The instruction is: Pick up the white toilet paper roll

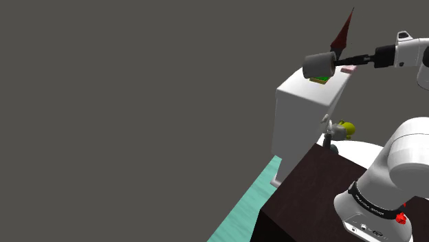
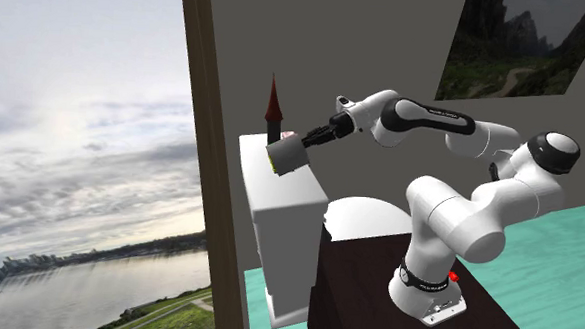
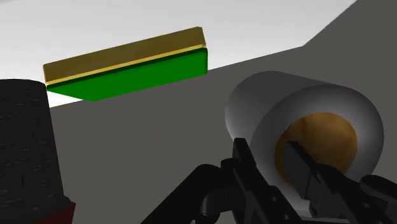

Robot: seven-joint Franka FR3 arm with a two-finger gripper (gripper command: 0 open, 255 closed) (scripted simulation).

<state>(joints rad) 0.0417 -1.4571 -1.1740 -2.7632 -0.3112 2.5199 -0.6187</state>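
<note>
Just one greyish toilet paper roll (image 1: 318, 65), upper right of the shoulder view, end effector (image 1: 336, 62) clamped on it, one green-and-gold block (image 3: 146, 73) nearby.

The roll (image 3: 257, 102) is pale grey with a brown core; the fingers (image 3: 249, 168) are black. On the white cabinet (image 1: 302, 117): a green sponge (image 3: 127, 73) (mustard-yellow underneath) and a dark red cone (image 1: 344, 33).
</note>
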